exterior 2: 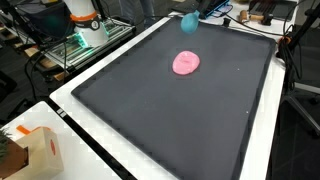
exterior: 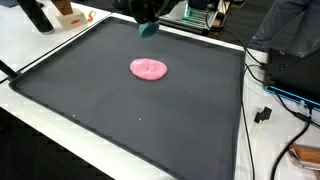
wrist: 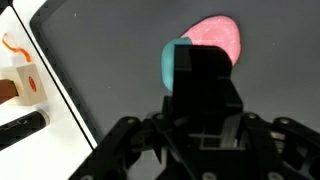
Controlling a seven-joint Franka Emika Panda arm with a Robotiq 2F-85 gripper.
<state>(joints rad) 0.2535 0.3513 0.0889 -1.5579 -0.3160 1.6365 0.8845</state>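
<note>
The hand (wrist: pixel 190 70) is clamped on a small teal object (wrist: pixel 172 62). By the look of it the object is picked up but not yet set down, and it hangs over the far edge of the black mat (exterior: pixel 120 110). In front of it, apart, lies a flat pink blob (wrist: pixel 215 35). Nothing stands between them. A white-and-orange box (wrist: pixel 25 80) sits off the mat on the white desk (exterior: pixel 70 130).

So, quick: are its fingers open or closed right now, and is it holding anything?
Gripper: closed, with its fingers holding a small teal object.
</note>
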